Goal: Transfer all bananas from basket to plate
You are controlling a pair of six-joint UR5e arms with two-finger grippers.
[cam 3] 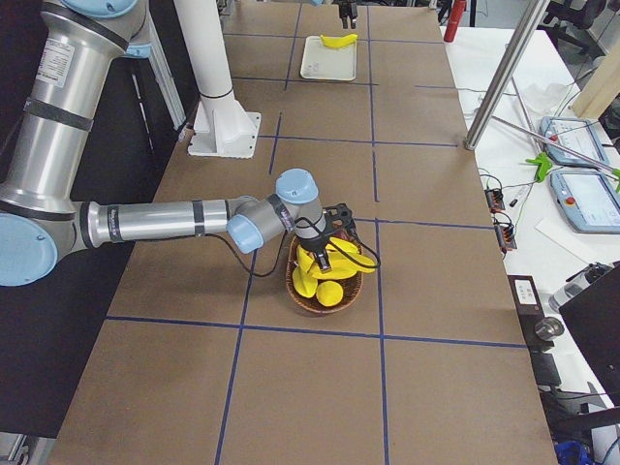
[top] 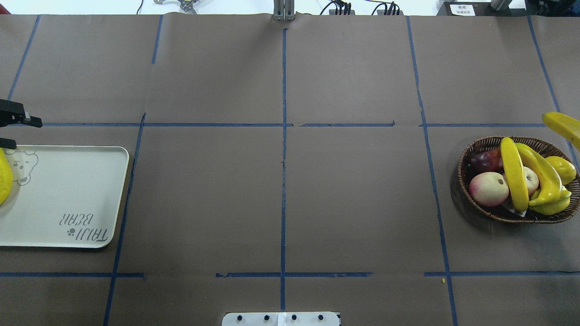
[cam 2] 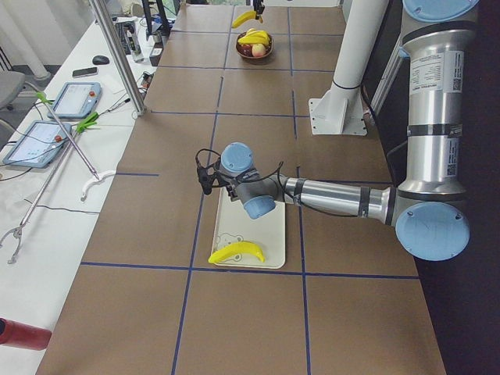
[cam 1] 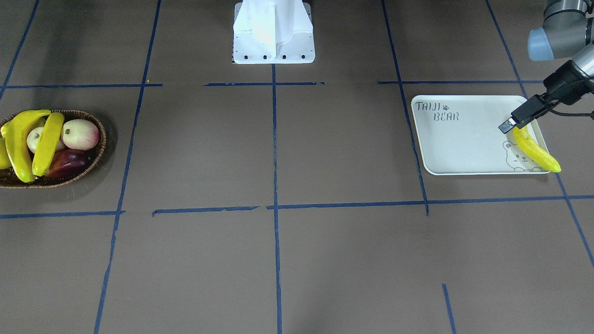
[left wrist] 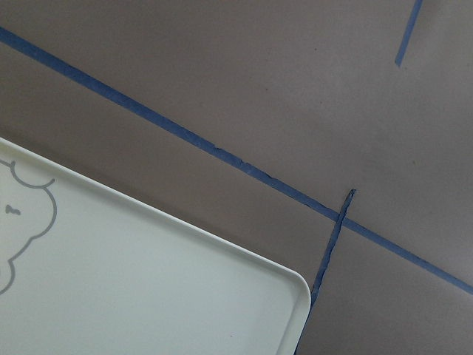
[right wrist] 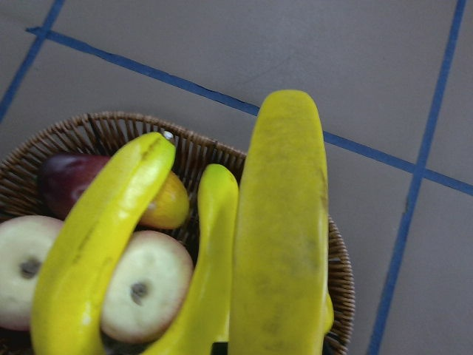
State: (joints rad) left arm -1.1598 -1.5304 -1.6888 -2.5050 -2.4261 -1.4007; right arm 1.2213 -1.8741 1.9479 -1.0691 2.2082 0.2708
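Note:
One banana [cam 1: 536, 149] lies on the cream "TAIJI BEAR" plate [cam 1: 464, 144] at its edge by the bear print. My left gripper [cam 1: 506, 125] hovers well above that banana's end, open and empty; in the overhead view [top: 27, 133] its jaws stand apart. The wicker basket [top: 466, 181] holds two bananas [top: 514, 174] [top: 546, 179]. My right gripper [cam 3: 329, 242] holds a further banana [top: 562, 127] lifted above the basket's far side. That banana covers part of the right wrist view [right wrist: 284, 237] and hides the fingers.
The basket also holds a peach [top: 488, 189], a pale apple [top: 531, 180], a dark red fruit [top: 485, 160] and a stubby yellow fruit [top: 562, 168]. The robot's white base [cam 1: 274, 41] stands mid-table at the robot's edge. Blue tape lines cross the brown table.

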